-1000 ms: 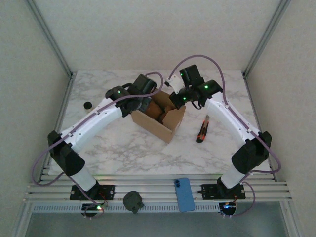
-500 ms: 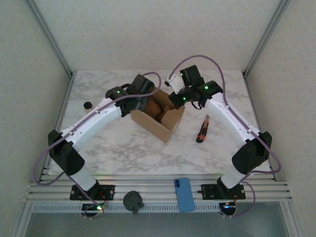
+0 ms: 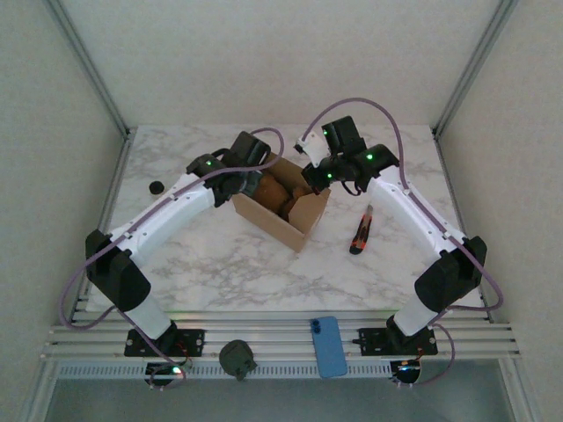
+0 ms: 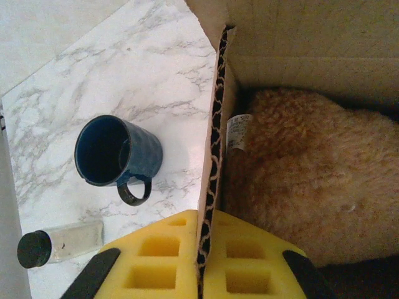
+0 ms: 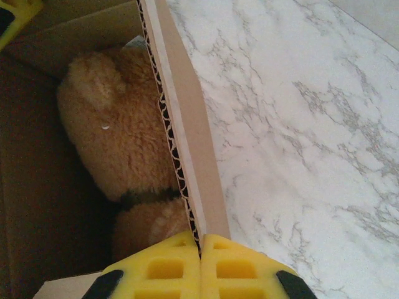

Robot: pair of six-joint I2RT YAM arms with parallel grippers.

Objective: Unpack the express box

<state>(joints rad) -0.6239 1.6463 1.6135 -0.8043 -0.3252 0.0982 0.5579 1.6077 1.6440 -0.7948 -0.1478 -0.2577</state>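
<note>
Still, little has shifted: over the last second the left hand has eased slightly outward, yet it stays clamped on the nearest wall of the express box. The right hand stays pinched shut on the opposite wall. The box sits open in the middle of the counter between them, with a tan plush bear lying inside. The walls look held apart for access, and the bear itself is not yet lifted out.

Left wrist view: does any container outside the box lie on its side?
No; the clear bottle with the black cap and the blue mug both stand upright, mouth open upward.
</note>
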